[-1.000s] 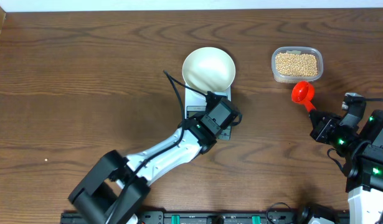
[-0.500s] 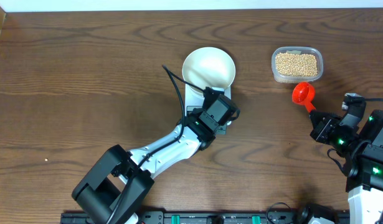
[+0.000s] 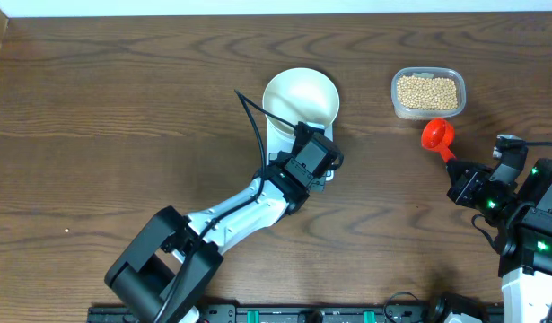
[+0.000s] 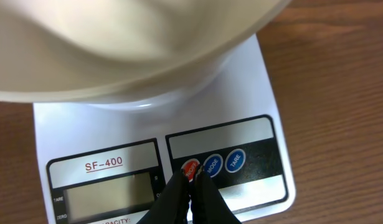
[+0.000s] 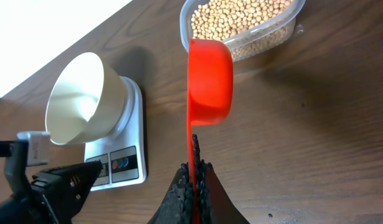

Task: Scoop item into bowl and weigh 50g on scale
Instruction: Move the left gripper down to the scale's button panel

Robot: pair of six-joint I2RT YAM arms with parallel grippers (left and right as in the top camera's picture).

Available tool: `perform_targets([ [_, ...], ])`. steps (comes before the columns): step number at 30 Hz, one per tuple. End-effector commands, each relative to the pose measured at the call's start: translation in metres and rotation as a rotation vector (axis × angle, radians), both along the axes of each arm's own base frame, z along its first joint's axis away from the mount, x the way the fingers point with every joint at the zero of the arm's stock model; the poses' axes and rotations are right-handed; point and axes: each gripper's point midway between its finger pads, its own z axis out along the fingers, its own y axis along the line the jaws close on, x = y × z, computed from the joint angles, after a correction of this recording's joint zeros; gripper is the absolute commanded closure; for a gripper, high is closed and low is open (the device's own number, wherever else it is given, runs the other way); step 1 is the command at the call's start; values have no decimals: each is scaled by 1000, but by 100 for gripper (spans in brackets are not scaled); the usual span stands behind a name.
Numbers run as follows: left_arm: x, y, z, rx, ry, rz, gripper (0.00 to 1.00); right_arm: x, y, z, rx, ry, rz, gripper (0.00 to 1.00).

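The white bowl (image 3: 300, 97) stands empty on the white scale (image 4: 260, 81). My left gripper (image 4: 190, 177) is shut with nothing in it, its black tips meeting at the scale's red round button (image 4: 190, 167) beside two blue buttons. The display (image 4: 107, 196) looks blank. In the overhead view the left gripper (image 3: 313, 154) covers the scale's front. Tan beans (image 3: 427, 91) fill a clear tub (image 3: 397, 106) at the back right. My right gripper (image 5: 195, 165) is shut on the handle of a red scoop (image 5: 210, 81), which hangs empty and on edge just short of the tub.
The left arm (image 3: 231, 215) stretches diagonally from the front edge to the scale. Its black cable (image 3: 250, 121) loops up beside the bowl's left rim. The right arm's base (image 3: 536, 224) sits at the front right corner. Brown wood table (image 3: 123, 108) spreads left.
My left gripper has crept a little farther over the scale's front toward the bowl. The right gripper and the red scoop have stayed where they were.
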Motion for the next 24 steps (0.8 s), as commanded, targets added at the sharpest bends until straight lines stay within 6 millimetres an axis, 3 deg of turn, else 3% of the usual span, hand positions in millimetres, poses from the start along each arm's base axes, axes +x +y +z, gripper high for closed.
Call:
perform_targets([
  [1,1,6,-16,56,8,-6,93,2,0,6,-21,-18,14,99],
  [10,10,0,-18,63,-30,-47,92,2,0,6,-20,-17,14,99],
  [24,17,12,-23,72,-20,-17,93,1,0,5,-19,-15,14,99],
])
